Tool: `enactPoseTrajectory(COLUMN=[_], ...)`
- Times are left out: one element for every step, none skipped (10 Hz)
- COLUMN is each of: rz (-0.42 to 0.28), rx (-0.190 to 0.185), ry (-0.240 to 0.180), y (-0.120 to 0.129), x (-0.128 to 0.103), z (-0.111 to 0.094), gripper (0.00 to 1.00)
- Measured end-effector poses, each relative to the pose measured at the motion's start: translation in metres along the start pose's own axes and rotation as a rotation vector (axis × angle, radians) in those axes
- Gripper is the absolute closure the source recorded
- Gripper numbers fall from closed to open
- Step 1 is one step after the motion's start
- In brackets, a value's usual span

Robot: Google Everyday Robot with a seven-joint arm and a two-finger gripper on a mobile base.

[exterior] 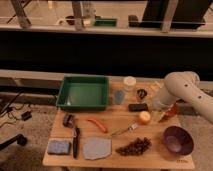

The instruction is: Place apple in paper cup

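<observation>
The apple, small and yellow-orange, lies on the wooden table right of centre. The cream-white paper cup stands upright at the table's back, behind and to the left of the apple. My white arm comes in from the right and bends down over the table. My gripper is at its lower end, just right of and above the apple, apart from it. The gripper's tip is partly hidden by the arm.
A green tray is at the back left, with a blue-grey cup beside it. A black block, a fork, a carrot-like thing, dark grapes, a grey cloth, a blue sponge and a purple bowl lie around. A reddish thing sits under the arm.
</observation>
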Motion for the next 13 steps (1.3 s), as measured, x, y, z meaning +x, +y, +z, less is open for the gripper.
enactPoseTrajectory(rz=[-0.005,0.001,0.001,-0.004,-0.001,0.000,-0.003,-0.005,-0.004,-0.004,-0.004,-0.006,-0.004], rx=[-0.010,-0.009,-0.015,-0.017,-0.015,-0.014,-0.016,-0.019,-0.020,-0.021,-0.022,-0.024,-0.024], ry=[-0.005,-0.003,0.000,-0.001,-0.001,0.000,-0.003,-0.005,-0.001,0.005,0.014,0.020,0.025], y=[-0.002,-0.001,0.001,0.000,0.000,0.000,0.000,0.000,0.002,0.005,0.007,0.009,0.011], x=[-0.004,-0.001,0.000,-0.003,-0.001,-0.001,-0.003,-0.004,-0.003,0.001,0.004,0.006,0.008], z=[0.003,0.002,0.002,0.003,0.002,0.002,0.004,0.006,0.011,0.022,0.033,0.042,0.045], gripper=[0.20,0.20,0.20,0.20,0.20,0.20,0.20,0.20,0.20,0.20,0.20,0.20,0.20])
